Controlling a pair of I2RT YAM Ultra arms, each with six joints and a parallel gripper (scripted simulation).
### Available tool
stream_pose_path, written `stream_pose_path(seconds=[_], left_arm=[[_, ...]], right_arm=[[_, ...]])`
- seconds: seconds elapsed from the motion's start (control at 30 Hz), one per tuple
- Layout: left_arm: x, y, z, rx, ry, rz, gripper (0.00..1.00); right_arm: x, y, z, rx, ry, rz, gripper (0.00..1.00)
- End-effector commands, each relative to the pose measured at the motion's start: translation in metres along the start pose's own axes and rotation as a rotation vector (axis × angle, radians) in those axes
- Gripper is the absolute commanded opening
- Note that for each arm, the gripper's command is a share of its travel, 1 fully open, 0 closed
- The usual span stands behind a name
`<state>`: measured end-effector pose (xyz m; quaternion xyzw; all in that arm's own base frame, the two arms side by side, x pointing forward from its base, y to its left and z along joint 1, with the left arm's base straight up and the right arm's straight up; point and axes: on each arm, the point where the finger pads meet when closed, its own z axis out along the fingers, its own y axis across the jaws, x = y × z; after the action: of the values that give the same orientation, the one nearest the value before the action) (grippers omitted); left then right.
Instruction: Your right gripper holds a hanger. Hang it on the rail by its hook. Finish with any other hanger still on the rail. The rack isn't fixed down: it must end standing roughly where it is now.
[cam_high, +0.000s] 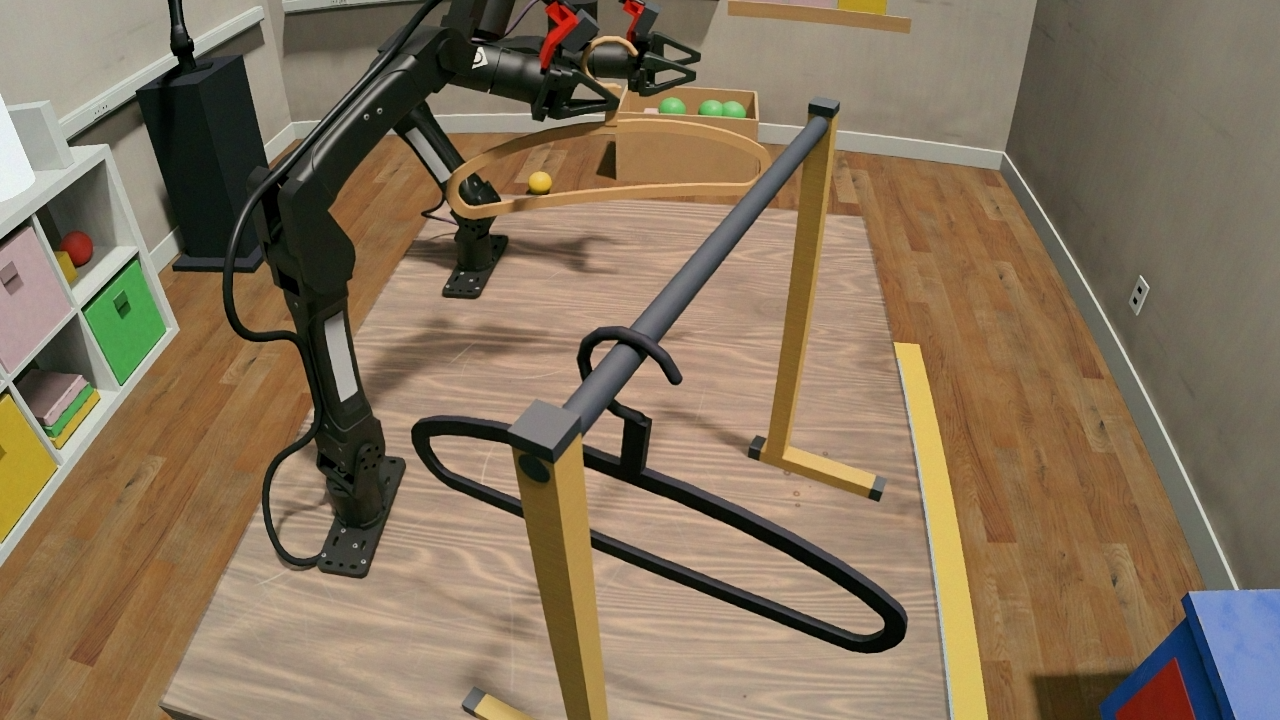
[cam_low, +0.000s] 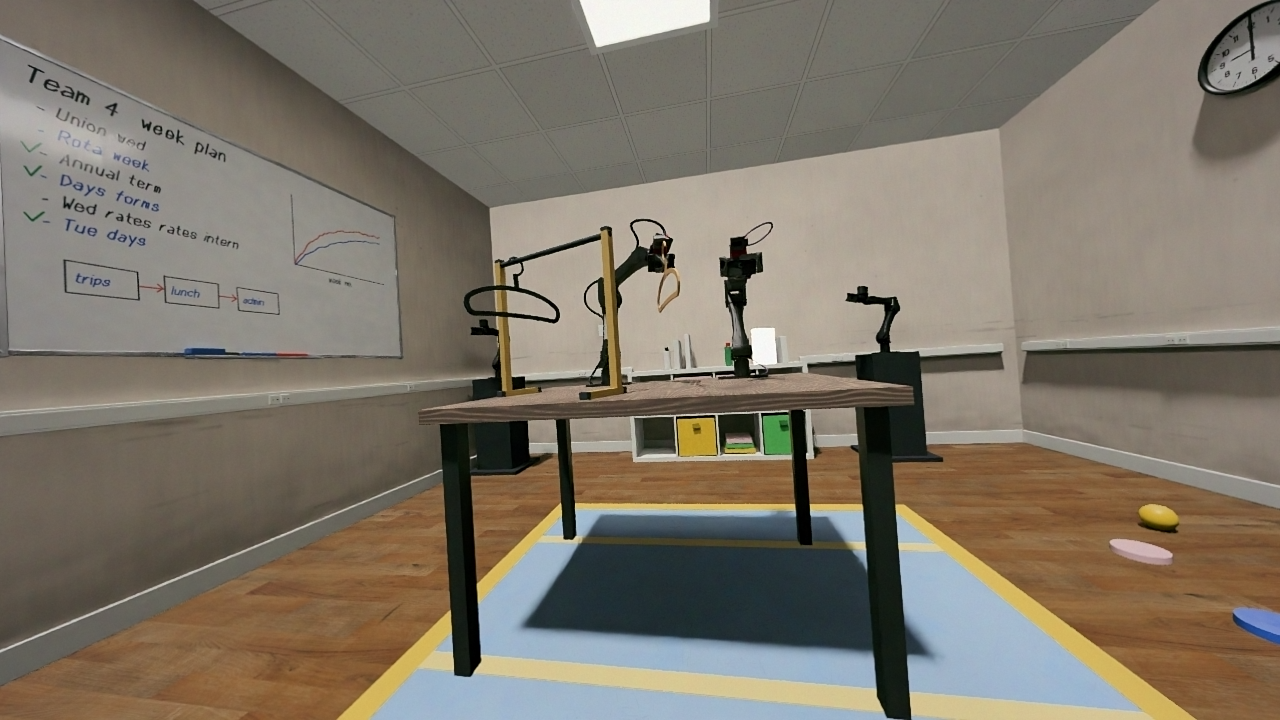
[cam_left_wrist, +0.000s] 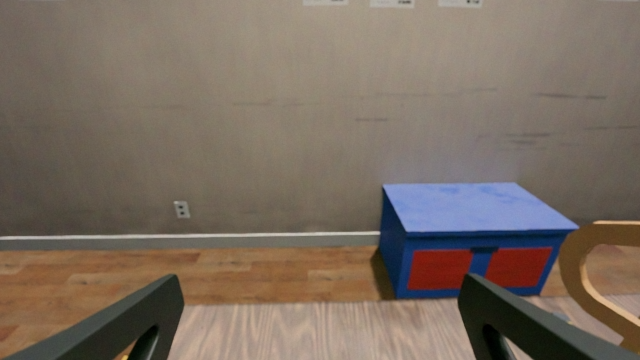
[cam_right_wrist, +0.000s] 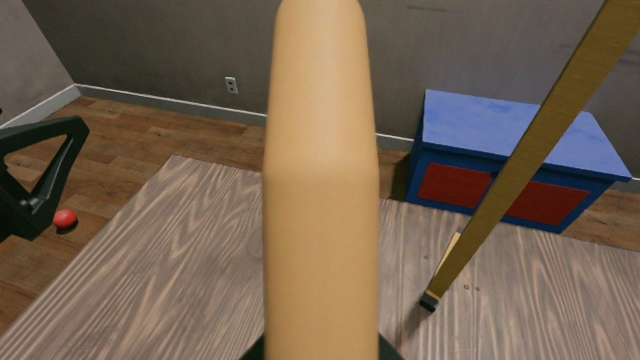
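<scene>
Greyish-brown walls (cam_high: 1154, 179) (cam_low: 742, 201) (cam_left_wrist: 250, 150) (cam_right_wrist: 175, 50) surround a wood-grained counter (cam_high: 698, 295) (cam_low: 760, 394) (cam_left_wrist: 320, 330) (cam_right_wrist: 175, 250), with a blue chest (cam_high: 1244, 626) (cam_left_wrist: 480, 210) (cam_right_wrist: 460, 120) beyond it. Upright on the counter stands the rack (cam_high: 808, 268) (cam_low: 611, 313) (cam_right_wrist: 530, 140), its dark rail (cam_high: 716, 255) (cam_low: 554, 248) joining two yellow posts. A black hanger (cam_high: 751, 526) (cam_low: 514, 316) hangs by its hook over the rail, close to the nearer post in the top view. The right gripper (cam_high: 614, 100) (cam_low: 666, 259) (cam_right_wrist: 321, 350) has its jaws clamped on the tan hanger (cam_high: 617, 190) (cam_low: 677, 284) (cam_left_wrist: 575, 270) (cam_right_wrist: 321, 200), which is held in the air above the counter, off the rail. Beside it, the left gripper (cam_high: 695, 65) (cam_low: 741, 264) (cam_left_wrist: 321, 288) (cam_right_wrist: 37, 112) is raised, its jaws wide apart with nothing between them.
</scene>
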<state>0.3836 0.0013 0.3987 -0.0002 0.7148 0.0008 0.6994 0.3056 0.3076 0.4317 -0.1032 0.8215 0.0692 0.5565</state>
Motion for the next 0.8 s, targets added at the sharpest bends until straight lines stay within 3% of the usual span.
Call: stream_pose_path(seconds=[0.0,0.53,0.57,0.6,0.77], left_arm=[[-0.0084,-0.0003,-0.0022,0.001,-0.022,-0.001,1.00],[-0.0084,-0.0003,-0.0022,0.001,-0.022,-0.001,1.00],[-0.0084,-0.0003,-0.0022,0.001,-0.022,-0.001,1.00],[-0.0084,-0.0003,-0.0022,0.001,-0.022,-0.001,1.00],[-0.0038,0.0000,-0.0022,0.000,-0.003,-0.001,1.00]], right_arm=[[-0.0078,-0.0028,-0.0054,-0.005,-0.020,0.018,0.00],[-0.0078,-0.0028,-0.0054,-0.005,-0.020,0.018,0.00],[-0.0078,-0.0028,-0.0054,-0.005,-0.020,0.018,0.07],[-0.0078,-0.0028,-0.0054,-0.005,-0.020,0.018,0.00],[-0.0063,-0.0056,-0.0054,0.009,-0.016,0.023,0.01]])
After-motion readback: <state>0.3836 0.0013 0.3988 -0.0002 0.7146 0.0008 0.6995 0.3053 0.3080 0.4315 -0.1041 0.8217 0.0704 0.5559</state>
